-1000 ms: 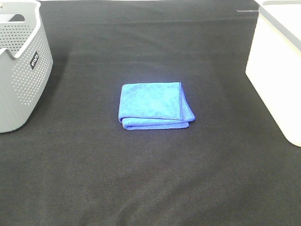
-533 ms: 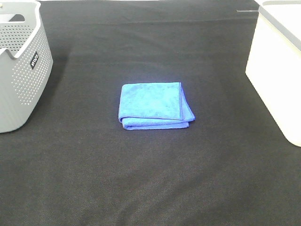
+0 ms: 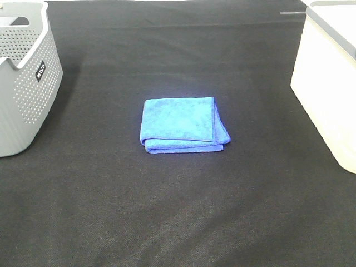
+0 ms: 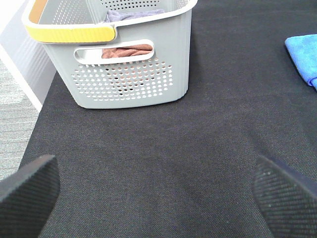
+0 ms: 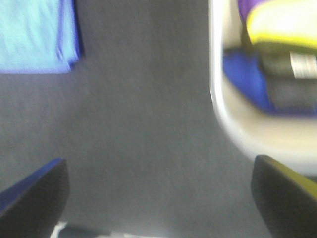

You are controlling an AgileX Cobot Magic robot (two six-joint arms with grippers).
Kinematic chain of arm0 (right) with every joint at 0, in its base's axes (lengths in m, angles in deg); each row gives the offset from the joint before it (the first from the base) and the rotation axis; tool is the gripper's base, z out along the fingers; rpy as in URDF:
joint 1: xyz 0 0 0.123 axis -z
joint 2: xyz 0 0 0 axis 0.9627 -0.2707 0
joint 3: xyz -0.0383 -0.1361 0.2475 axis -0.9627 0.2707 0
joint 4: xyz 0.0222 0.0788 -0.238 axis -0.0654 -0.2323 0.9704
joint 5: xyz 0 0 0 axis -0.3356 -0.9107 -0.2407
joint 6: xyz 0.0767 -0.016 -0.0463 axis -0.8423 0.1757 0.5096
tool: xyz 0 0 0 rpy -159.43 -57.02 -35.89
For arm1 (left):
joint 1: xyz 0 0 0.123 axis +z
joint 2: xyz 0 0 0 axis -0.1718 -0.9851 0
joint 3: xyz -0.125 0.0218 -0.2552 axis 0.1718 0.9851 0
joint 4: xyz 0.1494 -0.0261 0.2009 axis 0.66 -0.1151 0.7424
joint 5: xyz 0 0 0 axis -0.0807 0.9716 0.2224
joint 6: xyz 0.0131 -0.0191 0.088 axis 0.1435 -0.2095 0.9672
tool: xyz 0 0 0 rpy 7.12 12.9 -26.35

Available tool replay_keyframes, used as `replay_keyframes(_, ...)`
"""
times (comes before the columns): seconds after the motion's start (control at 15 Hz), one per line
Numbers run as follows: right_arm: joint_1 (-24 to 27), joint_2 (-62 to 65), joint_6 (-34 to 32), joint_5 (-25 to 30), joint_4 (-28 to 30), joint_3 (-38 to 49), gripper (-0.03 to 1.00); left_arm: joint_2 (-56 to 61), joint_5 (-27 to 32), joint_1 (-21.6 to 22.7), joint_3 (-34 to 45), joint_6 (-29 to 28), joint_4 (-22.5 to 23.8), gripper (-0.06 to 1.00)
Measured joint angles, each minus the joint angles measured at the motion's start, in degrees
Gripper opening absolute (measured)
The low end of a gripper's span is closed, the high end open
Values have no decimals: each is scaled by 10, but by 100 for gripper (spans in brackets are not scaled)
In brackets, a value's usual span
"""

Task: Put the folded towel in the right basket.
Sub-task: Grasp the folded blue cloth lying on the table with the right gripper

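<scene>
In the middle of the black table (image 3: 178, 211) lies the blue towel (image 3: 183, 124), flat and folded into a square. Its folded layers show along the edge nearest the camera. A grey basket (image 3: 25, 78) full of little holes stands well off to the left of the towel. A white basket (image 3: 328, 83) stands well off to the right. The towel touches neither one. It is on the table, not in the white basket.

The left wrist view looks at the grey basket. It has a yellow handle (image 4: 74, 33), and a brown cloth (image 4: 126, 51) shows through the hand hole. The left gripper (image 4: 156, 196) has its two fingers (image 4: 27, 193) spread wide apart, with only black table between them.

The right wrist view is blurry. The right gripper (image 5: 158, 193) also has its fingers spread wide, with bare table between them, the towel off to one side and the white basket off to the other. Some bright things (image 5: 270, 20) sit inside the white basket, blue, yellow and purple, too blurry to tell what they are.
</scene>
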State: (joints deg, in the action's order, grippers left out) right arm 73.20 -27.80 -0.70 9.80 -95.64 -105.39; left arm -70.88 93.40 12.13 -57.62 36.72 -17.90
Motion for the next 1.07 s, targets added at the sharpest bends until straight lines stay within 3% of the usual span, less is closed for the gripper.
replay_keyframes(0.33,1,-99,2,6,-7,-73,96,0,0,0,0,0,0,99)
replay_keyframes(0.6,-45,-246,-3,7,-50,-223,96,0,0,0,0,0,0,99)
replay_keyframes(0.93,-97,-439,14,5,-189,-340,96,0,0,0,0,0,0,99)
replay_keyframes(1.07,-97,-501,18,-15,-207,-346,96,0,0,0,0,0,0,99)
